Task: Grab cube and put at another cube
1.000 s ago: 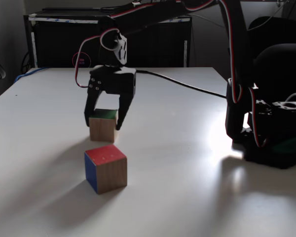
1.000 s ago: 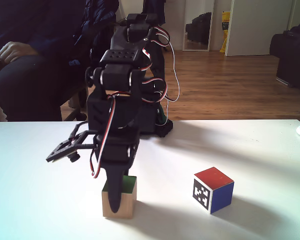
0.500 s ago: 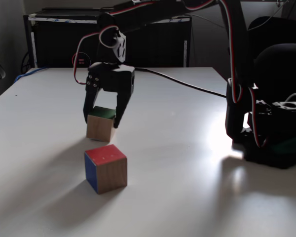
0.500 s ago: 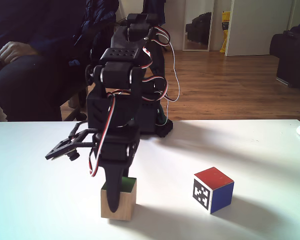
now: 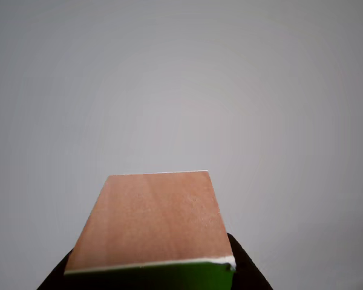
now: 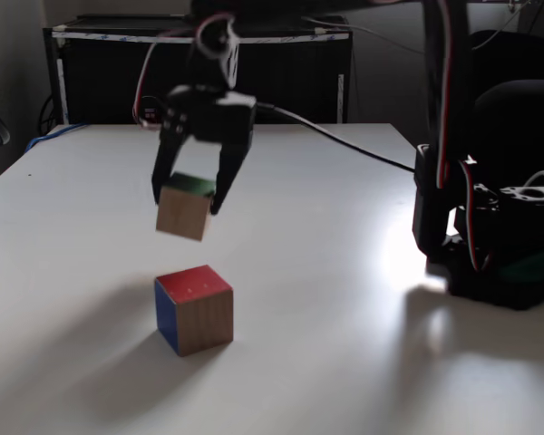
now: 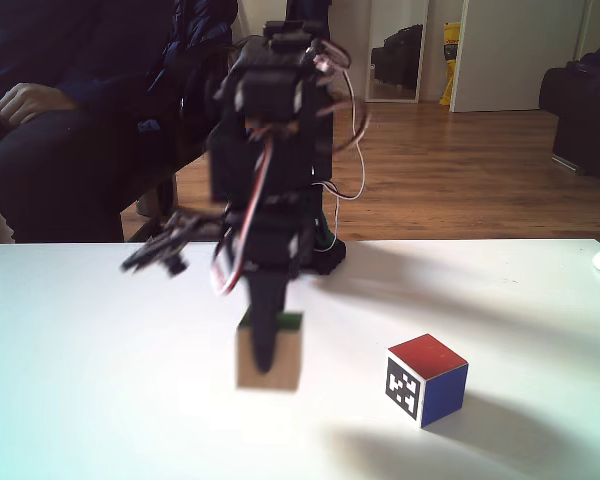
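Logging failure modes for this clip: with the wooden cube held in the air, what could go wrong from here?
The claw holds the cube only by its upper part, tilted, so it could slip out. Motion blur in a fixed view suggests fast travel, so it could knock the marker cube on the table.

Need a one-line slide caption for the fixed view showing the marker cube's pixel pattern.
Gripper holds the wooden cube above the white table, marker cube resting alongside.

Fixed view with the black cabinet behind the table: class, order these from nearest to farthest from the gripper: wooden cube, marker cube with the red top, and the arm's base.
1. The wooden cube, held off the table between the jaws of the gripper.
2. The marker cube, on the table below and in front of it.
3. The arm's base, far off at the table's right edge.
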Motion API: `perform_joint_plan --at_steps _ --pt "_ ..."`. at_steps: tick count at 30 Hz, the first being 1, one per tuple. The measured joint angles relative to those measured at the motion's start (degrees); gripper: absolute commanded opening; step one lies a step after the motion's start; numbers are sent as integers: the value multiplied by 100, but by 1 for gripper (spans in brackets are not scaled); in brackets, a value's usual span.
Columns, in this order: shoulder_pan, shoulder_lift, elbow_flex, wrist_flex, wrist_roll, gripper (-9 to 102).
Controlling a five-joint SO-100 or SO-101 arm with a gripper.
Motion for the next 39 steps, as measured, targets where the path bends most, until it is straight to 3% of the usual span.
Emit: perform_joint_plan --at_steps 8,19,26,39 --pt "-1063 1529 773 369 457 13" --pt "-2180 1846 791 782 1195 13" --pt "-2707 1327 343 844 1547 13" --pt "-2848 -141 -712 861 1837 14"
